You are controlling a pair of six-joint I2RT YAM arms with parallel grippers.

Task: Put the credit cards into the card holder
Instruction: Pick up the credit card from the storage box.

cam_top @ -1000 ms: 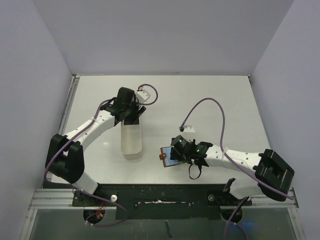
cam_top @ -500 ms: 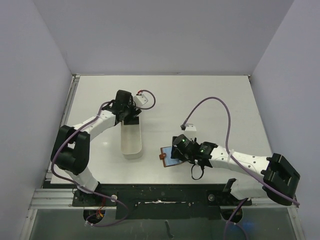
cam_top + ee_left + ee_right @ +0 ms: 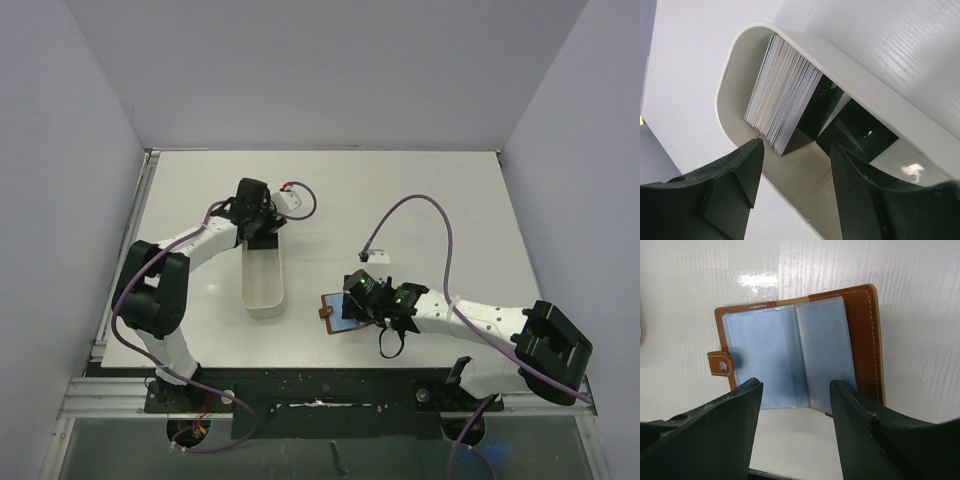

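Note:
A stack of credit cards [image 3: 785, 100], pale-edged with a black one in front, stands on edge at the far end of the white tray [image 3: 880, 100]. One more black card [image 3: 857, 131] lies beside the stack. My left gripper [image 3: 796, 150] hangs open just above them, with nothing between its fingers; from above it [image 3: 262, 232] covers the tray's far end. The card holder [image 3: 795, 352] lies open flat, brown leather with blue-grey pockets and its tab at the left. My right gripper [image 3: 796, 385] stands open over the holder's near edge, holding nothing, and hides part of the holder [image 3: 335, 315] from above.
The long white tray [image 3: 263, 290] lies left of centre, its near half bare. A purple cable [image 3: 420, 205] loops over the table behind the right arm. Grey walls enclose the table on three sides.
The left arm's lower links swung in towards the tray while its gripper stayed over the tray's far end. The right arm and the card holder stayed put.

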